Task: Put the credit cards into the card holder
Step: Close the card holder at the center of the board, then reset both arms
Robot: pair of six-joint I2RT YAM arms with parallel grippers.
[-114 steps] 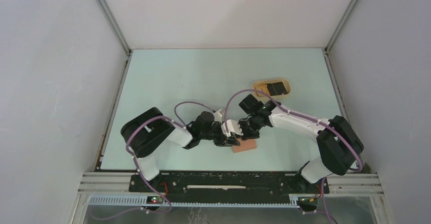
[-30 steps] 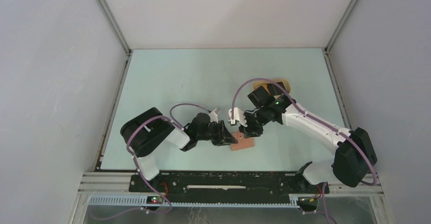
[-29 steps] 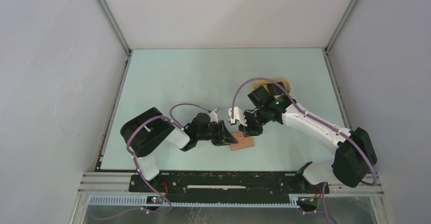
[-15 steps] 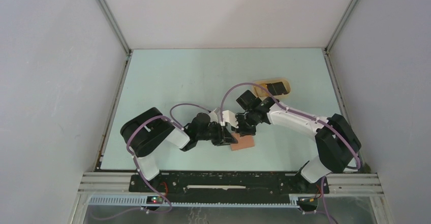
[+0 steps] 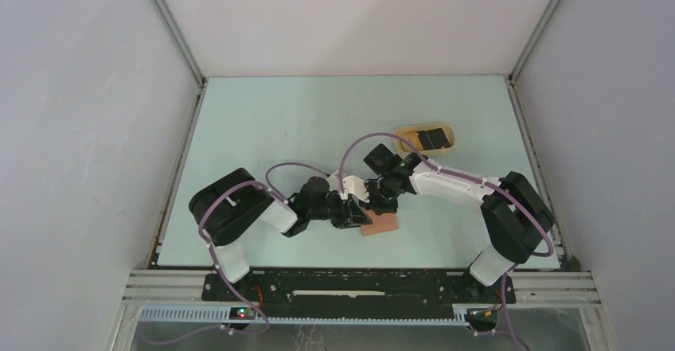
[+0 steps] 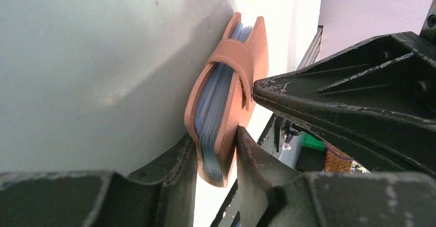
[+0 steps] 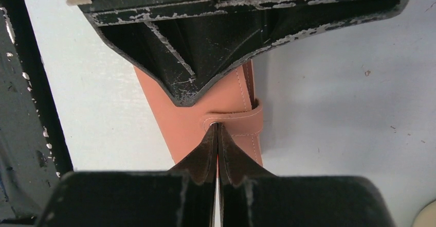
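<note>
Left end effector (image 6: 216,152): I see it clamped across one end of the card holder (image 6: 226,83), which lies flat on the worktop (image 5: 263,128).
Right end effector (image 7: 216,130): fingers pressed together, tips touching the strap (image 7: 241,124); I can't tell whether they pinch it.
Credit cards (image 5: 434,138): dark, lying in the tan tray (image 5: 402,134), well apart, back right.

Top cam sits high behind my arm bases (image 5: 229,265), looking down over the whole desk (image 5: 263,120). Each wrist cam peers out along its own fingers (image 6: 172,175), super close to the desk. All three share one spot by the desk's near edge: the card holder (image 5: 382,225).
</note>
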